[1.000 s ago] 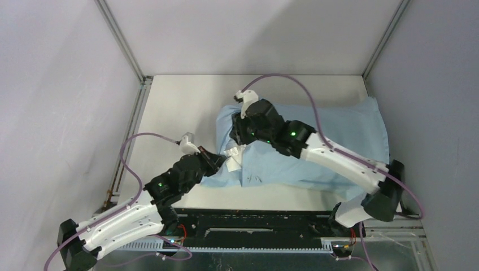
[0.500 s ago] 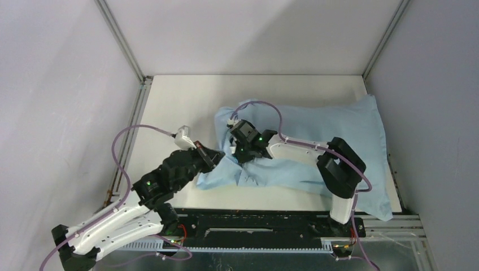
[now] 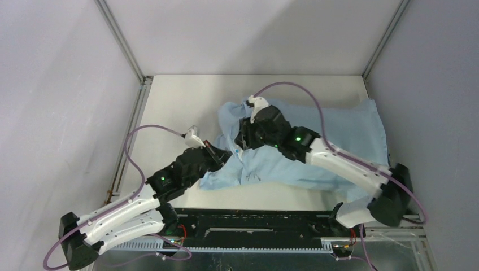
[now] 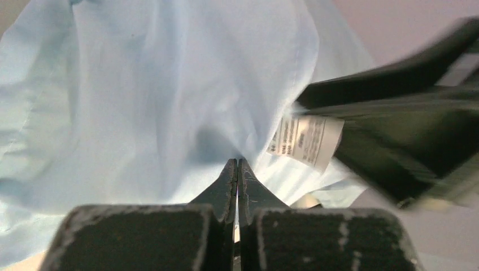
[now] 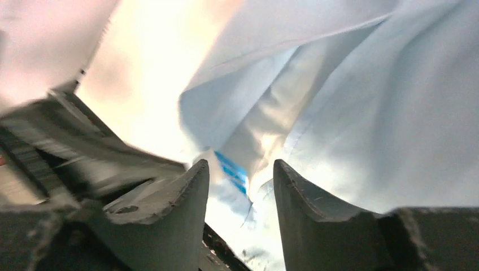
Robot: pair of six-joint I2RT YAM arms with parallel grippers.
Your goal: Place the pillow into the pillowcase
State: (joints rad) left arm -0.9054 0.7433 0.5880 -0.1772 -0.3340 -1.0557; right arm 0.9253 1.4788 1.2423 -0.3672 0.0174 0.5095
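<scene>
The light blue pillowcase [image 3: 339,135] lies wrinkled across the middle and right of the table, bunched up at its left end. My left gripper [image 3: 219,156] is shut and empty, its fingertips in front of the pillowcase's left end. A white printed label [image 4: 305,141] hangs just right of them. My right gripper [image 3: 243,144] hovers over the same end, jaws open [image 5: 240,175], with blue fabric [image 5: 367,113] and a blue-striped tag [image 5: 233,170] in front of the gap. The cream pillow is hidden.
White table surface [image 3: 181,107] lies to the left and behind the cloth. Grey enclosure walls with metal corner posts [image 3: 121,45] stand close on three sides. The black base rail [image 3: 254,223] runs along the near edge.
My right arm dipped low onto the pillowcase's left end half a second ago and has risen again, and the cloth there is now bunched higher. My left gripper has stayed shut.
</scene>
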